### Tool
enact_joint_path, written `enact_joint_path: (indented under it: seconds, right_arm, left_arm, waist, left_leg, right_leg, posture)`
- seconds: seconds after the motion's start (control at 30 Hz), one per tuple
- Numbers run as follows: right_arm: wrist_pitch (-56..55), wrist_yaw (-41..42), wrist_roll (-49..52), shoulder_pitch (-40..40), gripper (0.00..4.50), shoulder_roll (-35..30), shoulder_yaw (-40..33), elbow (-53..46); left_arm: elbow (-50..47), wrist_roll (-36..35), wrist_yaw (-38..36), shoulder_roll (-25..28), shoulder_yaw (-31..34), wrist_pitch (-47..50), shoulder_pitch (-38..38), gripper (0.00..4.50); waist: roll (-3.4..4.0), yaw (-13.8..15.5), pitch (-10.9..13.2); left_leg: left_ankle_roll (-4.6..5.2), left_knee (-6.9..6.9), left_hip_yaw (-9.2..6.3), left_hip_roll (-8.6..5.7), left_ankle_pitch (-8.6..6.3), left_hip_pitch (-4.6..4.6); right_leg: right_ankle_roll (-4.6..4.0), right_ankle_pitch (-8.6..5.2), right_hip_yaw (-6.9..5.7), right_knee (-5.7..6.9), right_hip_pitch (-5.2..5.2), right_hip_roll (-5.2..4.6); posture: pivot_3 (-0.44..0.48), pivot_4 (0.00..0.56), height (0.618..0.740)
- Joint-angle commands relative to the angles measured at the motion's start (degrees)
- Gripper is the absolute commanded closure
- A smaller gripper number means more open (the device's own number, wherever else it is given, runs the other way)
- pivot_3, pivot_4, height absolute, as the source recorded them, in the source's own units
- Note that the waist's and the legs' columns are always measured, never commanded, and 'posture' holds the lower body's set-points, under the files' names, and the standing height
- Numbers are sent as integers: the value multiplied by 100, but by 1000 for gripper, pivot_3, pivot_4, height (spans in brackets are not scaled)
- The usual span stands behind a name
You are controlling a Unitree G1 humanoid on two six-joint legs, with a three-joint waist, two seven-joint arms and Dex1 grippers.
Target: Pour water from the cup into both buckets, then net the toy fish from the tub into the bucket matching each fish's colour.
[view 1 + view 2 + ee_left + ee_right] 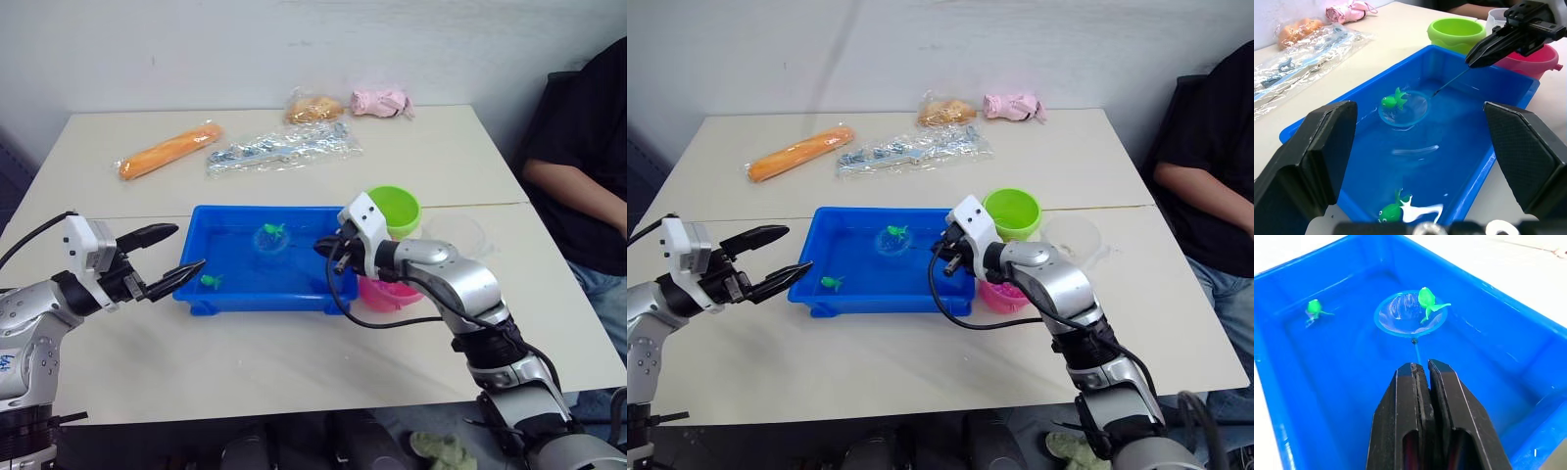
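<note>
Right gripper [1420, 369] pinches the net [1409, 313] handle over the tub [235, 294], hoop in the water with a green fish [1425, 298] on its rim. Another fish [209, 282] floats near the tub's left end, where the left gripper [171, 257] hovers, fingers apart.

— What sort of place are you looking at?

— A plain test room or lab, not a home. Your surface [294, 362] is two pale tables pushed together against a bare white wall [294, 39].

— What else tells you that?

— Props lie along the far edge: a wrapped baguette [168, 150], a clear packet [284, 149], a bread-like toy [313, 108] and a pink toy [381, 101] toward the far right corner. A person in dark clothes [583, 166] sits at the right edge, watching your setup.
</note>
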Motion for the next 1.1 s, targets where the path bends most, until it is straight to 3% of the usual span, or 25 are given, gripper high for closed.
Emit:
enact_joint_path:
  seconds: [0.03, 0.57, 0.73, 1.1]
  right_arm:
    - [-178, 209, 156, 166, 4500, -146, -303, -483]
    - [-638, 659, 551, 1300, 4500, -1268, -1567, -1895]
    - [-607, 668, 917, 1504, 4500, -1496, -2289, -2224]
    - [-970, 709, 888, 2178, 4500, -2311, -3507, -1940]
  left_arm:
    - [-58, -76, -34, 73, 57, -39, -113, 58]
    - [319, 4, -261, -101, -454, -109, -746, 58]
    - [522, -54, -267, -456, -727, -227, -1211, 58]
    - [549, -30, -214, -877, -1316, -3, -1953, 58]
  waist:
    - [0, 3, 0]
    - [0, 109, 0]
    - [-1, 134, 0]
    - [0, 122, 0]
  left_leg:
    - [0, 0, 0, 0, 0, 0]
    - [0, -3, 0, -1, 0, 0]
    - [0, -3, 0, -3, 0, 0]
    - [0, -2, 2, -3, 0, 0]
  right_leg:
    - [0, 0, 0, -1, 0, 0]
    - [0, 0, 1, -8, 3, 2]
    - [0, 0, 1, -10, 5, 2]
    - [1, 0, 4, -16, 9, 5]
  posture:
    - [0, 150, 740]
    - [0, 150, 740]
    - [0, 150, 740]
    - [0, 150, 740]
